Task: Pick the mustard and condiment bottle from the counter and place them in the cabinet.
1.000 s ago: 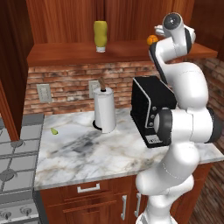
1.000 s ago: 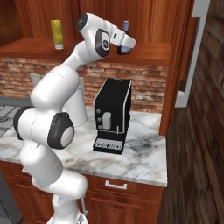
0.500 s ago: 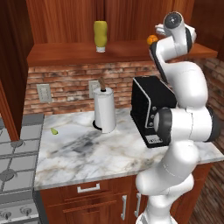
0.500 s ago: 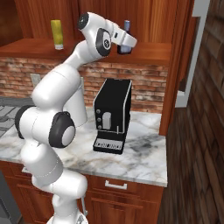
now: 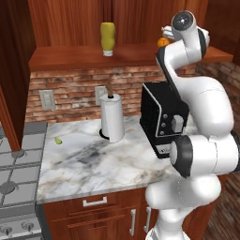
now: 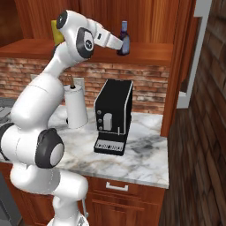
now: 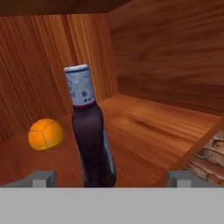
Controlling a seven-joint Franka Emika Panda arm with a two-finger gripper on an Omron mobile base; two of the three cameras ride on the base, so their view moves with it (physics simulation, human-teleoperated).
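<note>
Up high, my arm reaches to the cabinet [image 6: 150,48] shelf, my gripper [image 6: 123,47] spread wide with the condiment bottle [image 7: 89,131] standing upright between the fingertips, ungripped. Its label is unreadable. The mustard [image 5: 108,37] stands further along the shelf.

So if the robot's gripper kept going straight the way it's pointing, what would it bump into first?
Most likely the small dark brown bottle with the pale cap, standing right between the open gripper's fingertips on the reddish wooden cabinet shelf. The small orange fruit sits off to one side, out of that line.
</note>
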